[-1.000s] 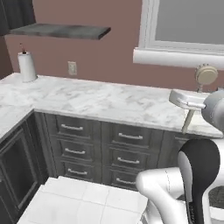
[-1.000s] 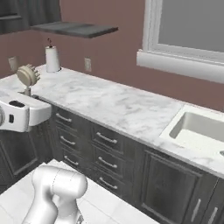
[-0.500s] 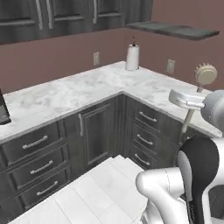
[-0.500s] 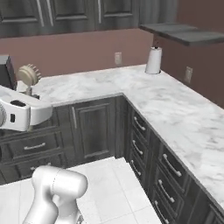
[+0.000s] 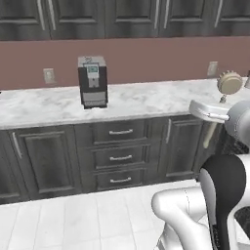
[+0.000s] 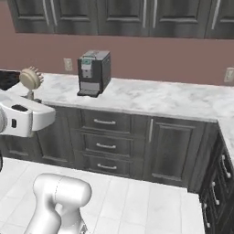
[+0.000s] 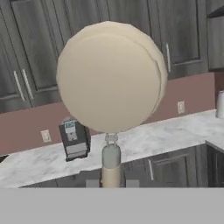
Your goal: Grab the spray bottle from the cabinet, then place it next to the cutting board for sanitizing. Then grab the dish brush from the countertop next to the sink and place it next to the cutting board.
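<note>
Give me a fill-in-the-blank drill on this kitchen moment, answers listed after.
1. The gripper is shut on the handle of the dish ____.
2. The brush's round head points ____, above the hand.
3. The dark coffee machine stands on the ____ countertop.
4. Below the machine sits a stack of three ____.

Missing words: brush; up; marble; drawers

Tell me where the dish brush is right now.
The dish brush is held upright in the gripper, disc head up, off the countertop. In the left base view it sits at the right edge, right of the coffee machine.
</note>
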